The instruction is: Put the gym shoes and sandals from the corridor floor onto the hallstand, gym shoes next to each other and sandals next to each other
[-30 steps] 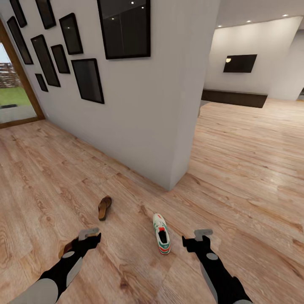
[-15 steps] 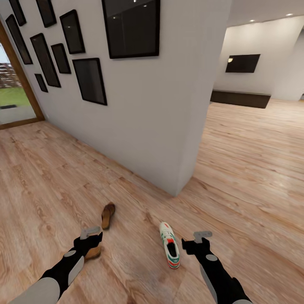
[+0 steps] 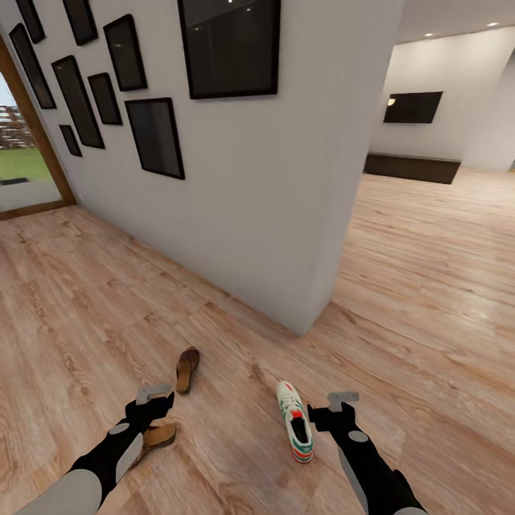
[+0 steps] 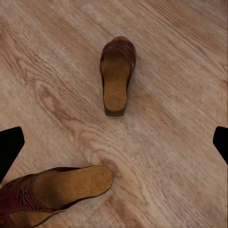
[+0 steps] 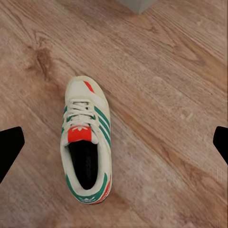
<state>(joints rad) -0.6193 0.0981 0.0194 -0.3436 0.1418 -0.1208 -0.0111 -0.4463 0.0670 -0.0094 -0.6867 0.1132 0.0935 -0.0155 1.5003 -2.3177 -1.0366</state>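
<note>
Two sandals and one gym shoe lie before us on the corridor floor (image 3: 86, 300).

From the left: our left end effector (image 3: 151, 403) hangs fingers spread and empty over the near sandal (image 3: 159, 436), with the second sandal (image 3: 187, 369) just beyond it; one white gym shoe (image 3: 295, 430) lies just left of our right end effector (image 3: 330, 413), likewise spread and empty. We count nine dark frames (image 3: 154, 136) on the white wall (image 3: 272, 200).
</note>
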